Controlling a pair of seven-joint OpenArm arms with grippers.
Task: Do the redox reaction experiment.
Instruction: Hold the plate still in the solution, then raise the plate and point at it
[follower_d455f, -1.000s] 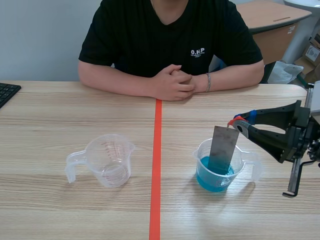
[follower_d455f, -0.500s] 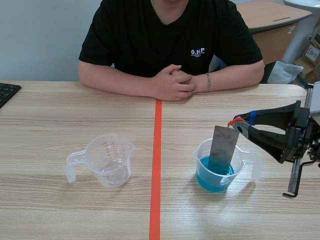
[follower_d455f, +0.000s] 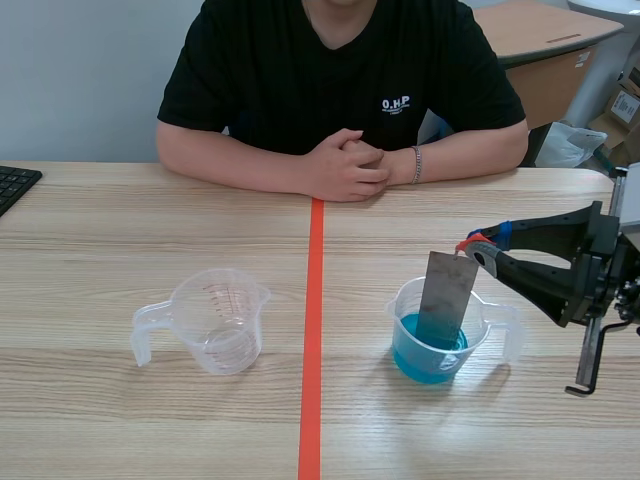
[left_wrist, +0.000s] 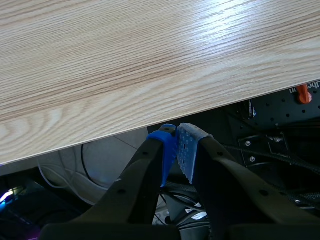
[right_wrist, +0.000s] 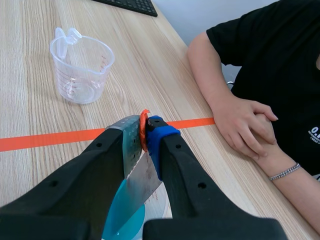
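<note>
A clear measuring cup (follower_d455f: 437, 340) holding blue liquid (follower_d455f: 428, 355) stands right of the tape line. A grey metal plate (follower_d455f: 446, 298) leans in it, its lower end dipped in the liquid (right_wrist: 123, 216). My right gripper (follower_d455f: 472, 247) comes in from the right and is shut on a red clip that holds the plate by its top edge. An empty clear measuring cup (follower_d455f: 212, 320) stands left of the line, far ahead of my right gripper (right_wrist: 145, 131) as a small cup (right_wrist: 82, 66). My left gripper (left_wrist: 176, 150) is shut on nothing, off the table's near edge (left_wrist: 150, 117).
A person in a black shirt sits across the table with clasped hands (follower_d455f: 345, 165) resting near the top of the orange tape line (follower_d455f: 312, 340). A black keyboard (follower_d455f: 14, 184) lies at the far left edge. Boxes and a desk stand behind at the right.
</note>
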